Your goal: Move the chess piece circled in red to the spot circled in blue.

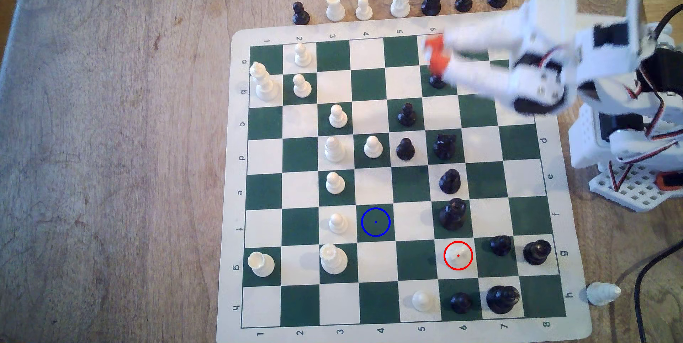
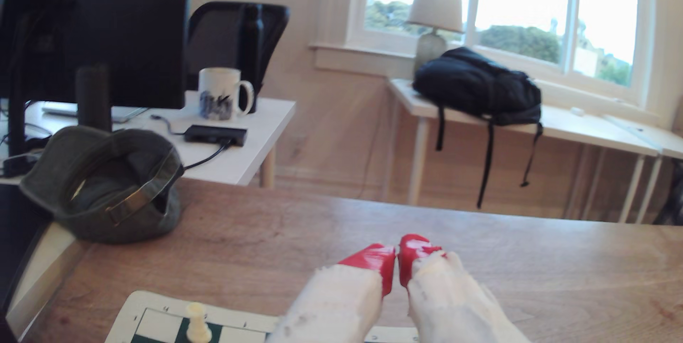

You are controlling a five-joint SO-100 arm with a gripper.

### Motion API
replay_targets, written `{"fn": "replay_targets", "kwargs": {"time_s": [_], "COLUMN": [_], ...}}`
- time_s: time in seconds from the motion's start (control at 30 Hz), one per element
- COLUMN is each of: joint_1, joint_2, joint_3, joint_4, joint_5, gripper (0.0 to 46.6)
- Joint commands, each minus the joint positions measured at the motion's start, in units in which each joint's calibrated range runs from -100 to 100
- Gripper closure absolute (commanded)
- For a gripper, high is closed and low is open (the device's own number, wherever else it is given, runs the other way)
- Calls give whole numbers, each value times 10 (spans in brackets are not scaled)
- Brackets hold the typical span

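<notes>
1. Chess piece (image 1: 458, 254): small cream-white, uneven top, upright on a white square of the board (image 1: 236, 180), ringed in red. It sits in row g, column 6, near the board's corner at the exterior view's lower right.
2. Spot (image 1: 375, 221): dark green square with a blue ring and centre dot, row f, column 4. Nothing on it. One row and two columns away from the chess piece, toward the exterior view's upper left.
3. Neighbours of the spot: a white pawn (image 1: 337, 223) on the square next to it on the exterior view's left, and a white queen (image 1: 333, 258) diagonally below that.
4. Neighbours of the chess piece: a black pawn (image 1: 501, 245) just beside it on the exterior view's right, and a tall black piece (image 1: 453, 214) on the square above it.
5. Gripper (image 1: 436, 55): motion-blurred in the exterior view, red tips over the board's far edge around column 6, well apart from the chess piece. A black pawn (image 1: 437, 80) stands under it.
6. In the wrist view the gripper (image 2: 397, 265) has its red tips nearly pressed together, only a thin gap between them, holding nothing.
7. Wrist view also shows the wooden counter (image 2: 258, 239) and an upturned green cap (image 2: 107, 184) at its far edge.
</notes>
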Motion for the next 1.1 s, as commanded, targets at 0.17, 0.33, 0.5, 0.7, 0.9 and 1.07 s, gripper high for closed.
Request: {"fn": "replay_targets", "kwargs": {"time_s": [0.17,0.33,0.5,0.7,0.9,1.07], "joint_1": [-105,-185,-243,-270,-270,-282], "joint_2": [152,268,319,362,417,451], "joint_3": [-241,-343,-332,-280,-252,-246], "joint_4": [273,406,418,394,370,347], "joint_5": [-20,-84,-118,-114,-101,-103], "gripper": [458,458,452,423,412,394]}}
